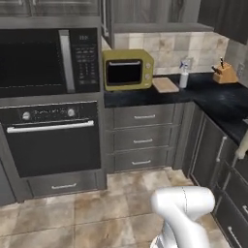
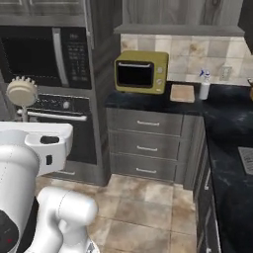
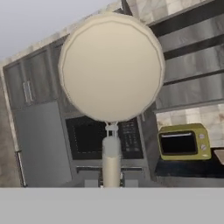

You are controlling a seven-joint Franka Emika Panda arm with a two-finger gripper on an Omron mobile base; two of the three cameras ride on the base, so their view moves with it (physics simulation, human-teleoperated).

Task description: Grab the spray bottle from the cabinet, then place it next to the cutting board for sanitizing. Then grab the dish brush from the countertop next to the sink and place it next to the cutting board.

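Note:
My gripper (image 3: 111, 183) is shut on the thin handle of the dish brush (image 3: 111, 65), whose round cream head stands up in front of the hand camera. In the right base view the dish brush (image 2: 22, 92) sticks up from the gripper (image 2: 22, 120) at the far left, level with the oven. The off-white spray bottle (image 1: 184, 75) with its blue head stands on the black countertop (image 1: 218, 99), just right of the tan cutting board (image 1: 165, 85). From the right side, the spray bottle (image 2: 204, 85) and cutting board (image 2: 182, 93) sit the same way. The grey cabinet (image 2: 183, 15) hangs above them.
A yellow toaster oven (image 1: 127, 69) stands left of the board, and a knife block (image 1: 224, 72) sits in the back right corner. The built-in microwave (image 1: 46, 60) and oven (image 1: 51, 138) fill the tall unit on the left. A ridged drainboard (image 2: 247, 160) shows at the right edge.

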